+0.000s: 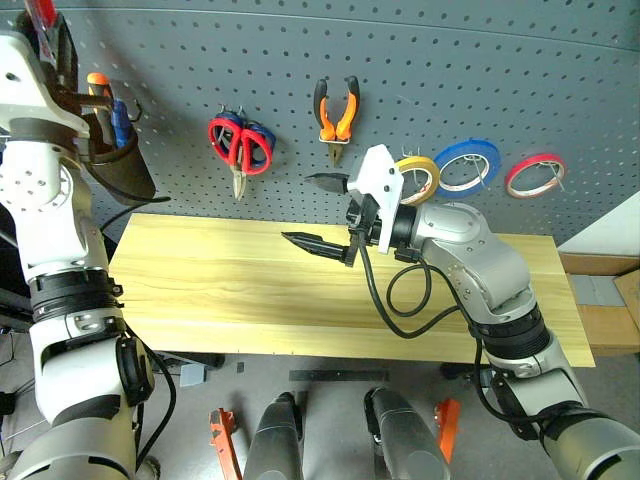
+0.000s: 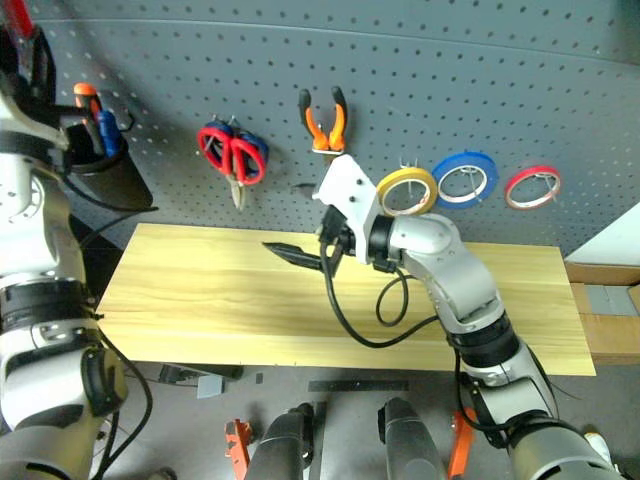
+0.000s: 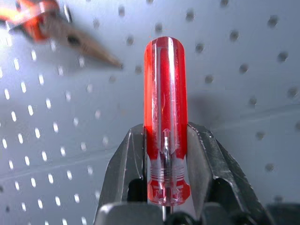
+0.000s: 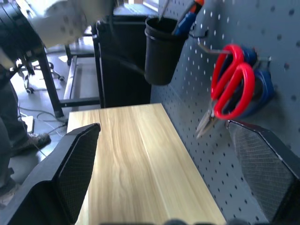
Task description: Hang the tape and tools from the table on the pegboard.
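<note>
Both arms are up: my left pincer point(image 3: 165, 154) grips the red screwdriver point(image 3: 165, 112) before the pegboard point(image 1: 450, 60), while my right pincer point(image 1: 325, 212), fingers wide, hovers level in front of that board.

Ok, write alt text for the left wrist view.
The left gripper's two black fingers clamp a red screwdriver by its clear handle, which stands upright in front of the grey pegboard. Behind it, blurred orange pliers hang on the board.

Scissors point(image 1: 240, 145) hang on pegboard point(image 1: 430, 60) behind table point(image 1: 220, 280); pliers point(image 1: 337, 118) rightward.
</note>
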